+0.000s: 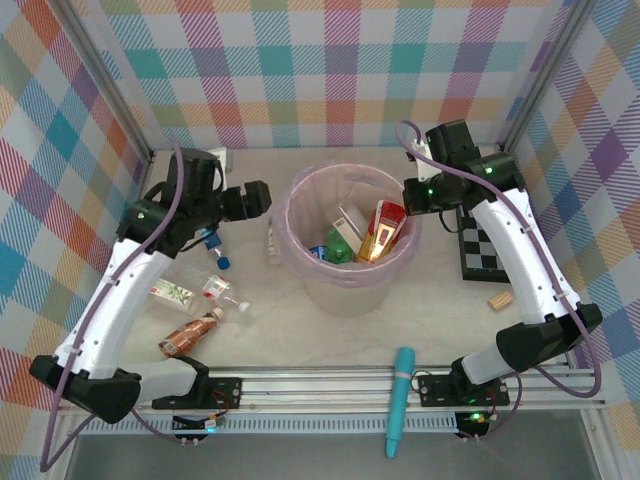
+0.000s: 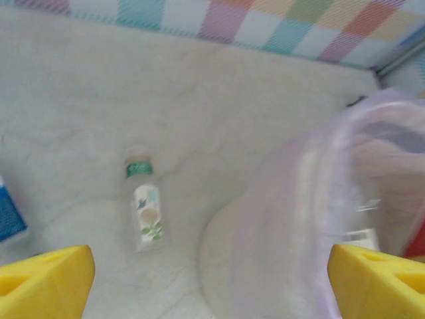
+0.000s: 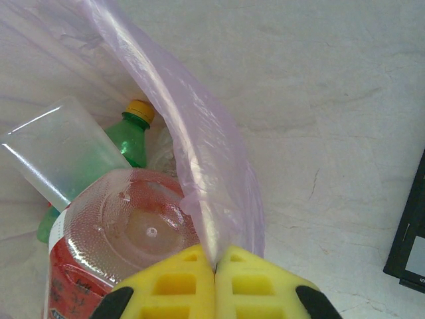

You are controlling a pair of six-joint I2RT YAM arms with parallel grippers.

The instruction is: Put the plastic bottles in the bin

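The bin (image 1: 300,215), a pale bucket lined with a pink bag, stands mid-table and holds several plastic bottles, among them a red-labelled one (image 1: 385,230) and a green one (image 1: 340,245). My right gripper (image 1: 412,195) is shut on the bag's rim (image 3: 199,173) at the bin's right side, above the red-labelled bottle (image 3: 126,232) and the green bottle (image 3: 129,136). My left gripper (image 1: 262,200) hangs open left of the bin (image 2: 319,219), empty, above a small green-capped bottle (image 2: 146,212). More bottles lie at the left: a blue-capped one (image 1: 210,245), two clear ones (image 1: 175,292) and a copper-brown one (image 1: 190,333).
A teal pen-shaped tube (image 1: 400,400) lies across the front rail. A black-and-white checkered board (image 1: 485,250) and a small wooden block (image 1: 500,298) sit right of the bin. Plaid walls close in the back and both sides.
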